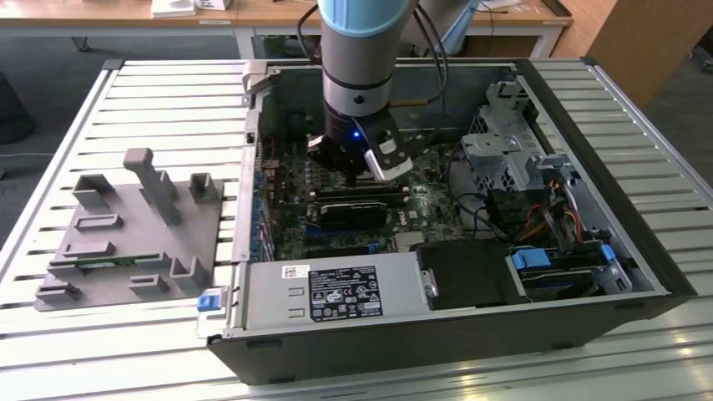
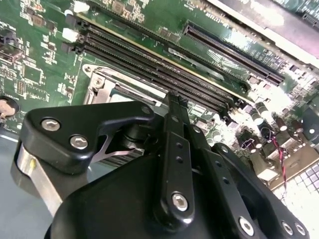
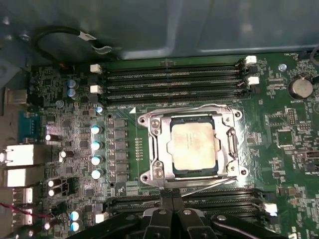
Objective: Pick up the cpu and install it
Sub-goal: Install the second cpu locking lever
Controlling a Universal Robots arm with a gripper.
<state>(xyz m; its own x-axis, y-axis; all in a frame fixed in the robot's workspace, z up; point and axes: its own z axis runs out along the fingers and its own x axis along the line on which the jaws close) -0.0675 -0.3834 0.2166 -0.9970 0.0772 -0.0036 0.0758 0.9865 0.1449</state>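
Observation:
The cpu [image 3: 193,145], a flat square chip with a silvery top plate, lies seated inside the metal socket frame [image 3: 149,124] on the green motherboard [image 3: 284,124] in the first wrist view. My gripper [image 3: 172,201] hovers just beside the socket, over the memory slots, with its two black fingers pressed together and nothing between them. In the exterior view the gripper [image 1: 359,177] hangs low inside the open computer case [image 1: 624,167], above the board. The second wrist view shows the gripper [image 2: 175,102] from behind, with a corner of the socket frame [image 2: 102,87] past it.
Empty memory slots [image 3: 174,79] run along both sides of the socket. A long black card [image 1: 354,209] lies just in front of the gripper. The power supply [image 1: 334,292] and drive cage [image 1: 502,150] crowd the case. A grey parts holder [image 1: 123,242] sits on the slatted table at the exterior view's left.

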